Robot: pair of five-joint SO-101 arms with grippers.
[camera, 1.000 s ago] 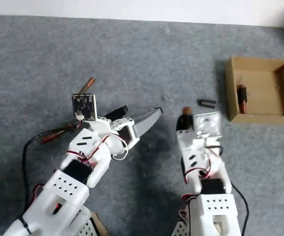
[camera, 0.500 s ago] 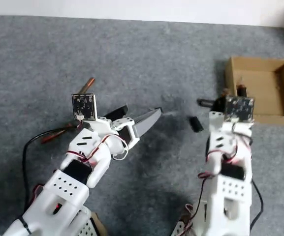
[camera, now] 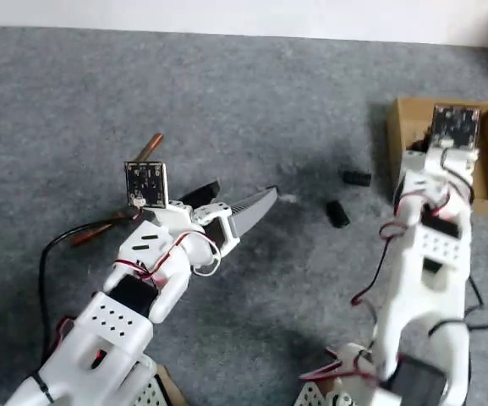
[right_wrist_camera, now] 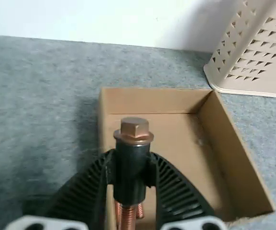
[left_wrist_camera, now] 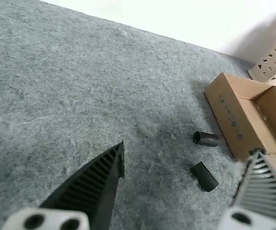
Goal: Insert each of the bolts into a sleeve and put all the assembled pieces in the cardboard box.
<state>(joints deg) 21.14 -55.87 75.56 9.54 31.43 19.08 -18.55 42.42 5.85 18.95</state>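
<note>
My left gripper (left_wrist_camera: 189, 149) sits unmoved at centre-left, jaws wide and empty. Beyond it, two loose sleeves (camera: 337, 213) lie right of centre. Over the last second my right gripper (right_wrist_camera: 130, 160) has swung from mid-frame to above the cardboard box (right_wrist_camera: 152, 101), upper right, clamped on a bolt-and-sleeve piece (right_wrist_camera: 129, 177). I judge release comes next; copper bolts (camera: 148, 148) wait at left.

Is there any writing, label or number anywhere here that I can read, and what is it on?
Cardboard box: dark print along its outer wall, too blurred to read.
No other words, numbers or signs are legible.
</note>
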